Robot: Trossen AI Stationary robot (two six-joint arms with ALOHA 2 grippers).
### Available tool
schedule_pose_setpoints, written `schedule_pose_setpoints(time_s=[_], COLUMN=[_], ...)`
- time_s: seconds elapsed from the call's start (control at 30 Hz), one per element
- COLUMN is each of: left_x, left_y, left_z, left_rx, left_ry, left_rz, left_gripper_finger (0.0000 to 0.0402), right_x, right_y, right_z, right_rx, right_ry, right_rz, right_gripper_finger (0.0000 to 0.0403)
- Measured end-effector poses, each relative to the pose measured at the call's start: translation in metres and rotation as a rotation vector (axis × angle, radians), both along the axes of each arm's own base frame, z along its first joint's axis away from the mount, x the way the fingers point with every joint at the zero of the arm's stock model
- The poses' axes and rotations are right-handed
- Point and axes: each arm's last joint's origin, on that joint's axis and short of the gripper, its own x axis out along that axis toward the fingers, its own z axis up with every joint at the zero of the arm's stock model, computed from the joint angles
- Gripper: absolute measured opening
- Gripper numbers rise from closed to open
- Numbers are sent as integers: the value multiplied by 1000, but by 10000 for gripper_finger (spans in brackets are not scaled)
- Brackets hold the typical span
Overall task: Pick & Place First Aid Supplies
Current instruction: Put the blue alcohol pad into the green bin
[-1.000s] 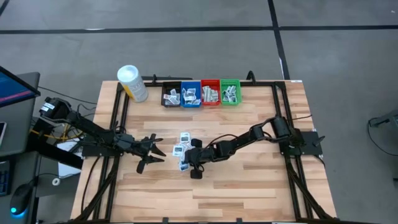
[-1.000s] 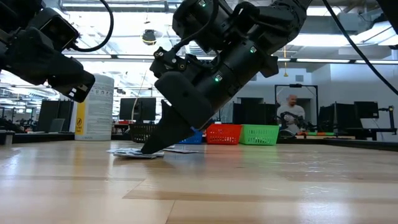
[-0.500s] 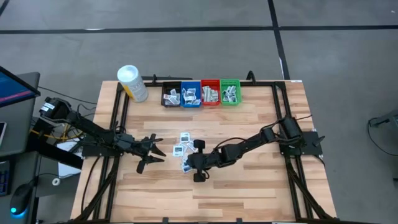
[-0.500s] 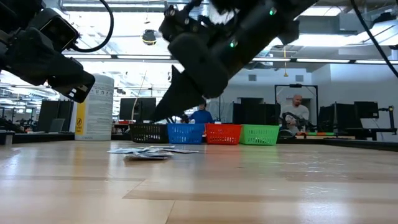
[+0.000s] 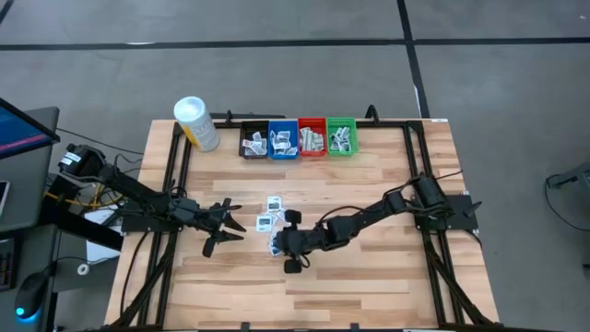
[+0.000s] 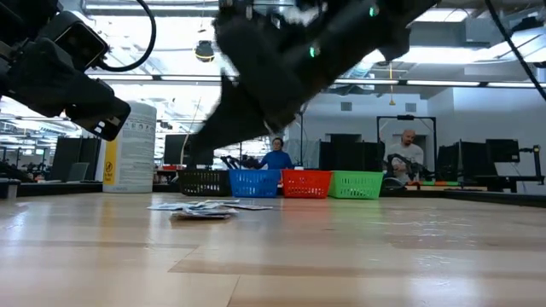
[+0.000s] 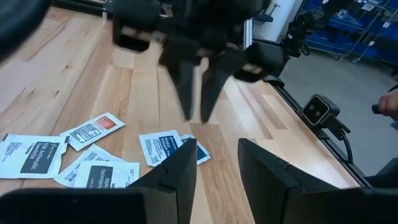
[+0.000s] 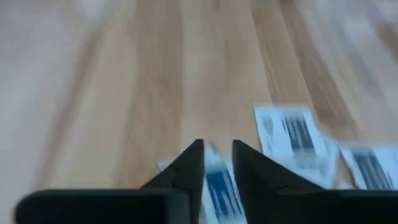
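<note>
Your right gripper (image 5: 280, 243) has come up off the table. A second ago its fingertips were pressed onto the loose first aid packets (image 5: 269, 214) at centre frame in the high view; now, in the low view, it hangs well above them and nothing shows between its fingers. In the right wrist view the fingers stand slightly apart with only a narrow gap, where they were together a moment ago, and a white and blue packet (image 8: 219, 186) lies on the wood just past the tips. Judge that as a missed pick: the packet stayed on the table.

The packets lie in a small cluster on the wooden table (image 5: 387, 277), slightly left of centre, well short of the four bins (image 5: 299, 138) along the top edge, which already hold some.

Your left gripper (image 5: 221, 232) waits at left of centre, fingers apart and empty.

You will likely need another descent on the same packet.
</note>
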Motion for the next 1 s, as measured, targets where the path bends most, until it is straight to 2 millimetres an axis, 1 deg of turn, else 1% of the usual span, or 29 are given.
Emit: schedule_pose_setpoints(time_s=[0.07, 0.13, 0.2, 0.27, 0.4, 0.5, 0.57, 0.63, 0.87, 0.93, 1.0], left_x=[0, 0, 0, 0, 1, 1, 1, 1, 1, 1, 1], left_y=[0, 0, 0, 0, 0, 0, 0, 0, 0, 0, 0], left_z=[0, 0, -1, -2, -3, -3, -3, -3, -3, -3, -3], left_rx=[0, 2, 4, 9, 12, 14, 13, 13, 13, 13, 13], left_ry=[0, 1, 5, 15, 19, 23, 21, 21, 21, 21, 21], left_rz=[1, 9, 11, 11, 17, 18, 18, 18, 18, 17, 18], left_gripper_finger=[117, 118, 117, 117, 117, 118, 117, 117, 118, 118, 118], right_x=[-1, 4, 2, 5, 6, 7, 7, 6, 5, 5, 6], right_y=[-5, -8, -12, -13, -17, -21, -24, -26, -27, -27, -27], right_z=[-6, -14, -22, -31, -45, -48, -48, -47, -47, -47, -44], right_rx=[1, 14, 19, 31, 39, 59, 69, 68, 68, 68, 71], right_ry=[35, 29, 73, 78, 112, 126, 143, 154, 163, 163, 164], right_rz=[-15, -25, -28, -21, -30, -59, -76, -82, -70, -69, -67], right_gripper_finger=[89, 109, 127, 141, 160, 163, 153, 131, 14, 8, 17])
